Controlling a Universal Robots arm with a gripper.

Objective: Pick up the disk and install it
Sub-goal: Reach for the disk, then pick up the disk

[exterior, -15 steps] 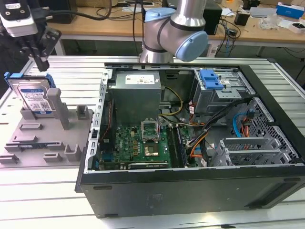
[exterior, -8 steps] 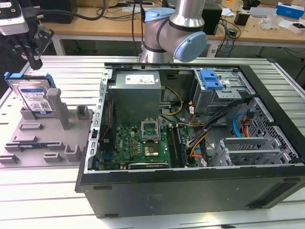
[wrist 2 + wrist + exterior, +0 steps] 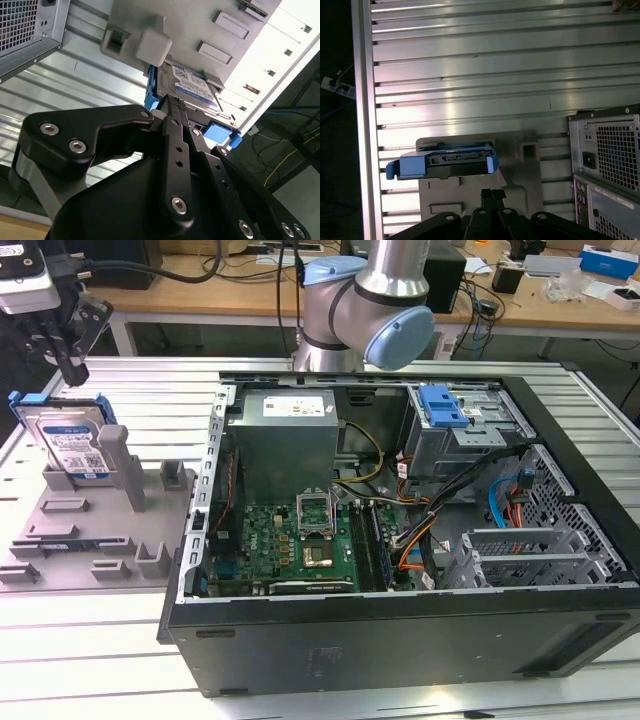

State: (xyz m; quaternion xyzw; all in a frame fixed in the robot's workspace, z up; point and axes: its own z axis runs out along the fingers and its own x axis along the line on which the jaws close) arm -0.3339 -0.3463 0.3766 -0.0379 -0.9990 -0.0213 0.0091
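Observation:
The disk (image 3: pixel 72 440), silver with a white-and-blue label in a blue carrier, stands on edge in a grey holder (image 3: pixel 95 525) at the exterior view's left. My gripper (image 3: pixel 72 368) hangs just above the disk's top edge, apart from it, with its black fingers pressed together and nothing between them. In the second wrist view the shut gripper (image 3: pixel 176 101) points at the labelled face of the disk (image 3: pixel 194 86). In the first wrist view the disk's (image 3: pixel 442 164) blue-framed edge lies just beyond the gripper (image 3: pixel 492 193).
An open computer case (image 3: pixel 400 630) lies on the ribbed metal table (image 3: pixel 150 390) to the exterior view's right of the holder. Inside are a motherboard, cables and a drive bay with a blue latch (image 3: pixel 443 406). The arm's base (image 3: pixel 365 305) stands behind the case.

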